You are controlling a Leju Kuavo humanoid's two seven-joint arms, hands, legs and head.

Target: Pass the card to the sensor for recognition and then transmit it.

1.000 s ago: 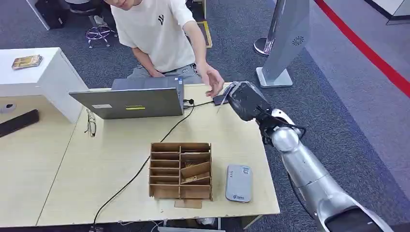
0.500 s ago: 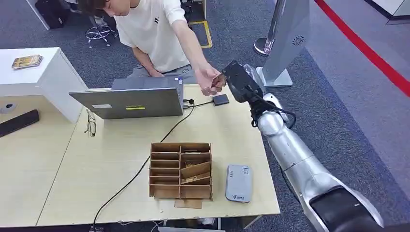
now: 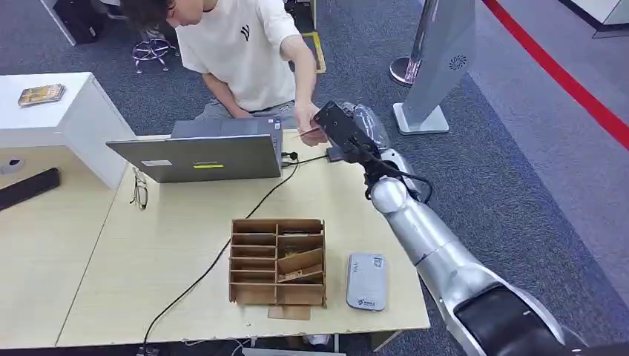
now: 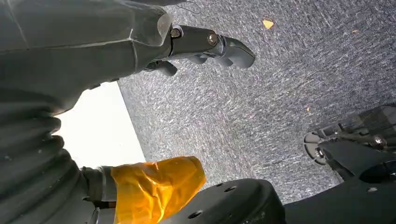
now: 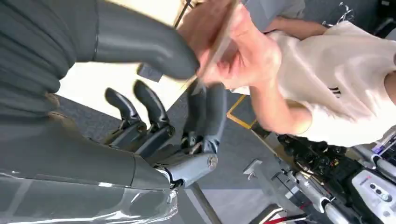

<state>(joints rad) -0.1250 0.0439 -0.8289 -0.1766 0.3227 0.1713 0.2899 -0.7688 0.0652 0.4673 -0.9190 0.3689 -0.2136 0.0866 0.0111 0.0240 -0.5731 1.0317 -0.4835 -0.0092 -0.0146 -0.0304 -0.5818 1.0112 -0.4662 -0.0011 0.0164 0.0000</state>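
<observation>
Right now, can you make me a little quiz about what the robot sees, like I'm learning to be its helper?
1. True or false: the laptop on the table is folded flat.
2. Where does the grey device lie? A, on the table beside the wooden rack. B, on top of the laptop. C, on the carpet.
3. Fill in: the person's hand and the robot's right hand meet over the far edge of the table at a thin ____.

Key: 1 false, its lid stands up. 2 A. 3 card.
</observation>
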